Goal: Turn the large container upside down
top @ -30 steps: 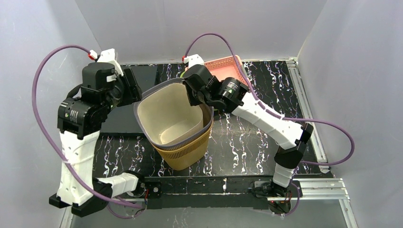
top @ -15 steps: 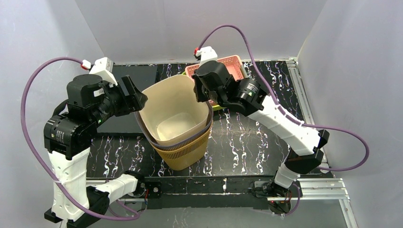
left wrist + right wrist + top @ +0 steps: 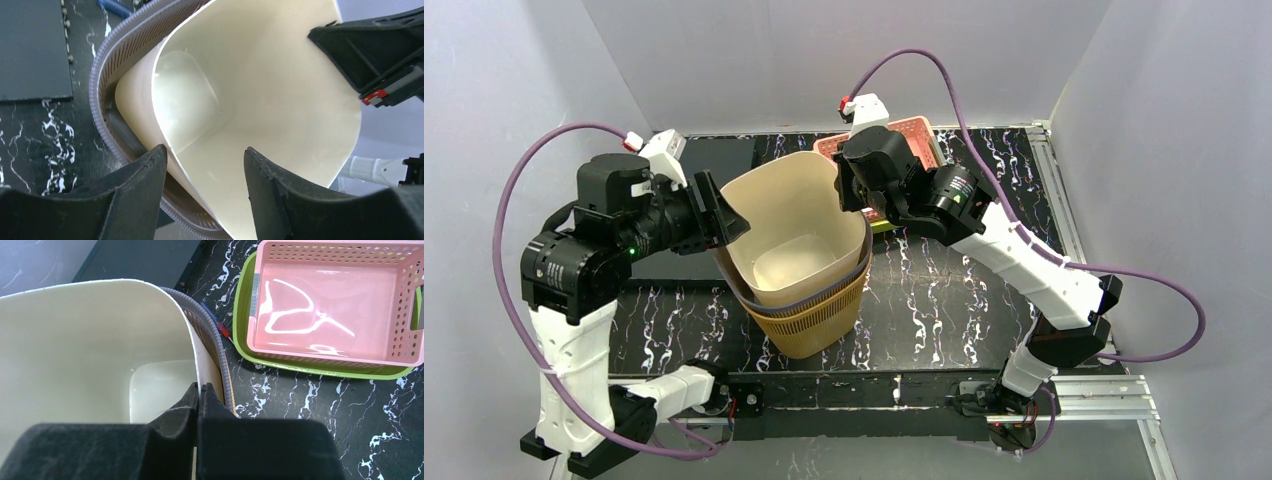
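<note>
At centre frame, a cream container (image 3: 789, 210) sits half-raised from a woven basket (image 3: 814, 325). The right tool (image 3: 199, 387) pinches its rim; the left tool (image 3: 205, 152) straddles it, jaws wide. Best clamp both before tipping.

Pink basket (image 3: 921, 128) mostly behind the right arm (image 3: 1014, 255); cream container (image 3: 796, 225), lower walls inside the woven bin (image 3: 814, 325).

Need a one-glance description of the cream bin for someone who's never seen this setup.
Find the black marbled table, then the tan slotted basket with a grey rim standing near its middle. The cream bin is the smooth tub sticking up out of it; unlike that basket and the pink basket behind, its walls are solid.
</note>
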Robot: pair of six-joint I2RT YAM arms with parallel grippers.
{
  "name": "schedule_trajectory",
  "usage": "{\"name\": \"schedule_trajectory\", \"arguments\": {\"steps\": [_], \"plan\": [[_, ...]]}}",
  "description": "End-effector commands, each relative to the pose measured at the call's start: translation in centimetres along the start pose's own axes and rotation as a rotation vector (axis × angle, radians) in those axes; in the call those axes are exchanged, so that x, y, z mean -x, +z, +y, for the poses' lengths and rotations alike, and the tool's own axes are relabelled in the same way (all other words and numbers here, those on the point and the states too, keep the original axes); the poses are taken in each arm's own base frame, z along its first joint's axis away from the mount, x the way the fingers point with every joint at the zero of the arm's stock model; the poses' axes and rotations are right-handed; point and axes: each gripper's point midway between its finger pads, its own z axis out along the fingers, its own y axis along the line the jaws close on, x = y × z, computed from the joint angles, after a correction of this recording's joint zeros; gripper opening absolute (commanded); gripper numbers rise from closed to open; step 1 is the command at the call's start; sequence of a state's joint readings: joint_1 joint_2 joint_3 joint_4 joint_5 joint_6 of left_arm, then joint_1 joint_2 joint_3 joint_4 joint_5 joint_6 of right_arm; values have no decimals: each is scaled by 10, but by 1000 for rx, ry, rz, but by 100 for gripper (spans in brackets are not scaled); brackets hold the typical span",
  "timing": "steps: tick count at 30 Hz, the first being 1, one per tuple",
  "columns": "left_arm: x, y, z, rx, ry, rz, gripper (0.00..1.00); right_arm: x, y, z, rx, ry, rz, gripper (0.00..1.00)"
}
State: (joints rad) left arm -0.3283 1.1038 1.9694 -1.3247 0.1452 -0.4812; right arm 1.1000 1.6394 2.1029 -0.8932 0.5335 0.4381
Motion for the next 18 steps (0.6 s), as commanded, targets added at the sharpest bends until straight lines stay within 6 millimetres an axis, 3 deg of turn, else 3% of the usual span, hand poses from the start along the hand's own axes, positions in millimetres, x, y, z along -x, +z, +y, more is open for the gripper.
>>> {"name": "schedule_trajectory", "arguments": {"steps": [1, 5, 12, 16, 18], "plan": [[-26, -3, 7, 29, -25, 132, 54, 68, -25, 9, 59, 165, -226, 1], [-32, 0, 12, 54, -31, 161, 46, 72, -28, 19, 114, 155, -218, 1], [-21, 2, 15, 83, -24, 126, 19, 62, -38, 59, 352, 76, -167, 1], [-18, 3, 14, 84, -24, 117, 3, 54, -39, 61, 370, 47, -141, 2], [-17, 4, 15, 87, -25, 109, 0, 48, -36, 57, 352, 23, -121, 6]]}}
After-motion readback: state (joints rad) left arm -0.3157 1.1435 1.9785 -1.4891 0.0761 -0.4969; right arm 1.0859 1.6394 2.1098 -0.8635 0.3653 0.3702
